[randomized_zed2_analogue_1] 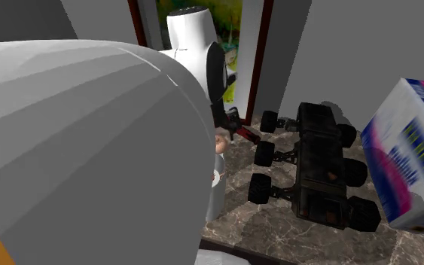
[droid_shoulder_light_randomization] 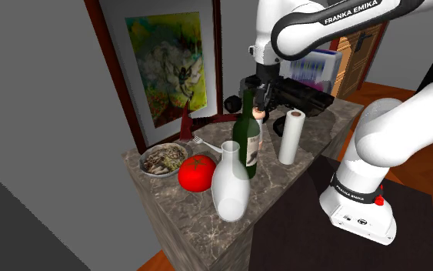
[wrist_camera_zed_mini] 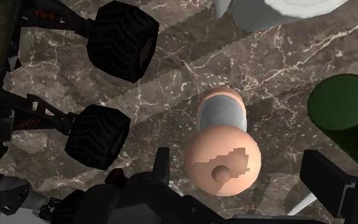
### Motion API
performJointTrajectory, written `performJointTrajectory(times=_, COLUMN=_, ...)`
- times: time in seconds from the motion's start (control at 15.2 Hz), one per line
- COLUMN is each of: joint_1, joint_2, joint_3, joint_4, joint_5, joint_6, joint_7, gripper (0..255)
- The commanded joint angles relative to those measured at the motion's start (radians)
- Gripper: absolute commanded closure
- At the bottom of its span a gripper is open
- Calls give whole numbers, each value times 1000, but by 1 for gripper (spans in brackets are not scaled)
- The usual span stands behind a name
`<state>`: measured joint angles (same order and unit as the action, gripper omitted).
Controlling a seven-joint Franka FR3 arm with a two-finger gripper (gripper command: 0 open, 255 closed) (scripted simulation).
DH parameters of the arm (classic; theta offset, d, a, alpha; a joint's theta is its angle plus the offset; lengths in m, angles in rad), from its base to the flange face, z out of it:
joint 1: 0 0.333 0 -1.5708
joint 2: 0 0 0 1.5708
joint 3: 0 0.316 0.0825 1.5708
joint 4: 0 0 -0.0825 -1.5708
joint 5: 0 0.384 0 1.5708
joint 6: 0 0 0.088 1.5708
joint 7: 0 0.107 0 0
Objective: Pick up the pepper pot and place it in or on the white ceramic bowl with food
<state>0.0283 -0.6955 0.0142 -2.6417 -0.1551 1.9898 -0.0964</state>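
Observation:
The pepper pot (wrist_camera_zed_mini: pixel 222 143) is a peach-coloured mill with a grey band, standing upright on the marble counter. My gripper (wrist_camera_zed_mini: pixel 241 168) hangs right above it, open, with one finger on each side of the round top and neither touching it. In the shoulder view the gripper (droid_shoulder_light_randomization: pixel 261 102) is behind the green bottle, and the pepper pot (droid_shoulder_light_randomization: pixel 258 114) peeks out just below it. The white bowl with food (droid_shoulder_light_randomization: pixel 163 159) sits at the counter's end toward the shoulder view's left, well away from the gripper.
A green wine bottle (droid_shoulder_light_randomization: pixel 246 137) stands close beside the pot, with a paper towel roll (droid_shoulder_light_randomization: pixel 291 136) near it. A black toy truck (randomized_zed2_analogue_1: pixel 315 166) fills the counter behind. A tomato (droid_shoulder_light_randomization: pixel 197 172), white vase (droid_shoulder_light_randomization: pixel 231 185) and fork (droid_shoulder_light_randomization: pixel 207 144) lie between pot and bowl.

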Motion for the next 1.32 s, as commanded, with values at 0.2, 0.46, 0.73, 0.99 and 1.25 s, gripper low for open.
performJointTrajectory(times=0.2, joint_1=-8, joint_2=54, joint_3=5, joint_4=-61, joint_5=-26, joint_6=130, joint_7=17, gripper=0)
performJointTrajectory(times=0.46, joint_1=-15, joint_2=81, joint_3=1, joint_4=-92, joint_5=-36, joint_6=189, joint_7=21, gripper=0)
performJointTrajectory(times=0.73, joint_1=-15, joint_2=81, joint_3=1, joint_4=-92, joint_5=-36, joint_6=189, joint_7=21, gripper=0)
performJointTrajectory(times=0.99, joint_1=-15, joint_2=81, joint_3=1, joint_4=-92, joint_5=-36, joint_6=188, joint_7=21, gripper=0)
performJointTrajectory(times=1.25, joint_1=-15, joint_2=81, joint_3=1, joint_4=-92, joint_5=-36, joint_6=189, joint_7=21, gripper=255)
